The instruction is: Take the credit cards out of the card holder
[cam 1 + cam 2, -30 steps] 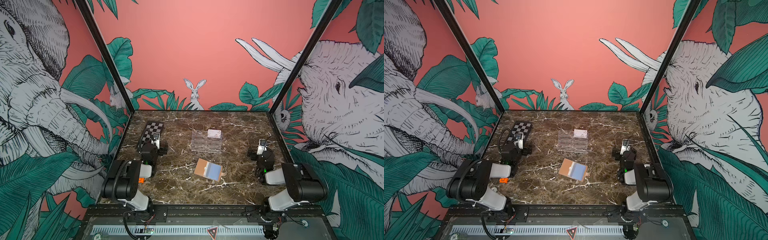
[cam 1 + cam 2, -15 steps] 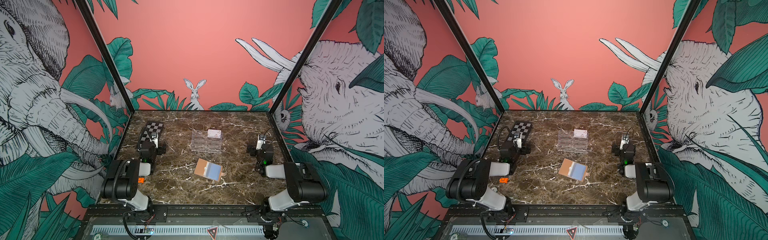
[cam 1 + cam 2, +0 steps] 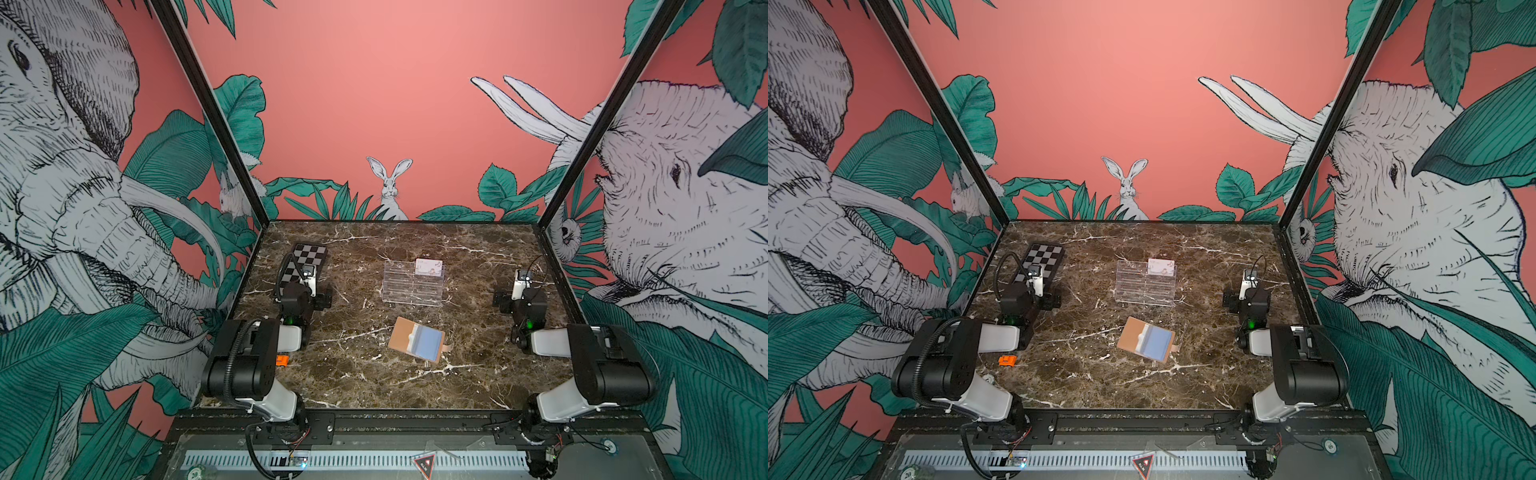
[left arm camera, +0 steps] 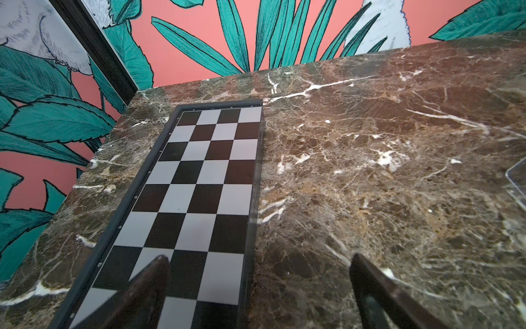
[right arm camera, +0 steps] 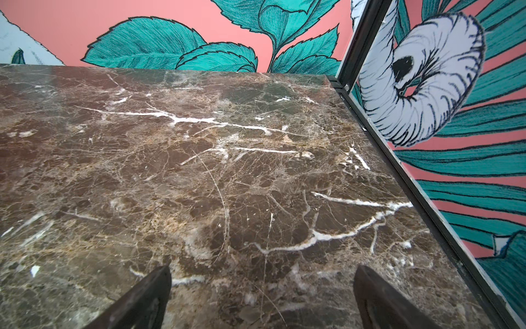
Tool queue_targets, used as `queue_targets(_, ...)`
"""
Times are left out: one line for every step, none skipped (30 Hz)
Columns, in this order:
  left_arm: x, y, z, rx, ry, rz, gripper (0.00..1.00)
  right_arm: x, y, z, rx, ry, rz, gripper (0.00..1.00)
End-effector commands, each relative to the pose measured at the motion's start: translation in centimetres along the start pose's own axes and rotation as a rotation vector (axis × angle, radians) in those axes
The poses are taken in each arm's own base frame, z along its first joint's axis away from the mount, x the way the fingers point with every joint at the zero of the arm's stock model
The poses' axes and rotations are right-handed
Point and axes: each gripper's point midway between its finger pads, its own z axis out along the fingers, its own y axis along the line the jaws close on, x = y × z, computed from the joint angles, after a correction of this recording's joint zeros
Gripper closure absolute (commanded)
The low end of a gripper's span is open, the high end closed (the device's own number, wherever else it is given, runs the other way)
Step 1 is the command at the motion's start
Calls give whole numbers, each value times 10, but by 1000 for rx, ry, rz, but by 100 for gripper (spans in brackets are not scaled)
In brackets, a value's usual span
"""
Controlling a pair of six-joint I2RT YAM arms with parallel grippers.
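Top views: card holder [image 3: 401, 335] [image 3: 1130, 335] crosswise, tab [image 3: 447, 347] seemingly rightward; left fingers [image 4: 142, 293], right fingers [image 5: 142, 299] wide.

The card holder [image 3: 1131, 335] lies open (blue card [image 3: 1158, 343] showing) nearer than the clear rack [image 3: 1144, 289].

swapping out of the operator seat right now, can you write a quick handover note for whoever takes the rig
Left gripper: open, empty, over the edge of the chequered board.
Right gripper: open, empty, over bare table.
Card holder lies open mid-table between the arms; a pale blue card shows in its sleeves.
Done: one whitish card stands in the back tier of the clear rack.
Left: pull the blue card and any others under it; neither gripper is near the holder.
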Motion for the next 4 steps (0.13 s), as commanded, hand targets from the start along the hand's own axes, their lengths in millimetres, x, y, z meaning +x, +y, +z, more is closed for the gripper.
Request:
queue_targets(-6, 1, 2, 3, -15, -4, 1, -11, 2, 1, -8, -25, -2, 2)
queue_targets(-6, 1, 2, 4, -15, -4, 1, -11, 2, 1, -9, -25, -3, 2)
queue_targets(-7, 1, 2, 4, -15, -4, 1, -11, 2, 1, -8, -25, -3, 2)
queue_targets(-6, 1, 2, 3, -15, -3, 1, -11, 2, 1, -9, -25, -3, 2)
